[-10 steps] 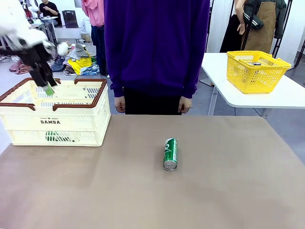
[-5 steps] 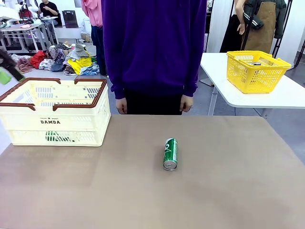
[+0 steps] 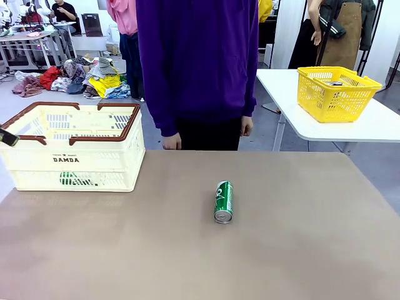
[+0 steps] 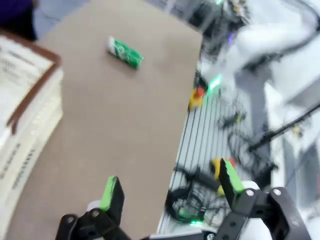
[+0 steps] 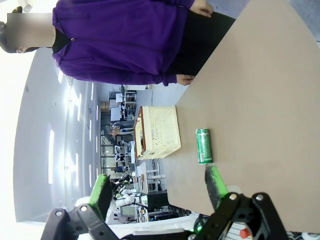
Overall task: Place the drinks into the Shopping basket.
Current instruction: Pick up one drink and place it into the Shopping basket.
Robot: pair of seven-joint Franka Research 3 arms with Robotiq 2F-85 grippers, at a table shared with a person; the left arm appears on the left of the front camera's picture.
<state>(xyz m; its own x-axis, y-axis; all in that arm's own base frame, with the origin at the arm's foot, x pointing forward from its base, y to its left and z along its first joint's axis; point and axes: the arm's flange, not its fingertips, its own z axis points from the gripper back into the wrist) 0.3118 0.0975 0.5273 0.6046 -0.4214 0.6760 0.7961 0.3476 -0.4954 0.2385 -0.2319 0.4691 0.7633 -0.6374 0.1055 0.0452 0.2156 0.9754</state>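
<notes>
Left wrist view: my left gripper (image 4: 170, 187) spread, empty, at the table (image 4: 115, 130) edge beside the Shopping basket (image 4: 25, 115). Right gripper (image 5: 159, 185) spread, empty too. Green can (image 3: 224, 201) lies well right of the basket, long axis near-to-far; right gripper looks nearer.

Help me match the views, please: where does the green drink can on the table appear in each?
Front view: the green metal drink can lies near the middle of the brown table, right of the cream-white slotted plastic basket with brown rim.
Left wrist view: the can, blurred, upper left, past the basket.
Right wrist view: the can near the middle, right of the basket.
Shared landmark: that basket.
</notes>
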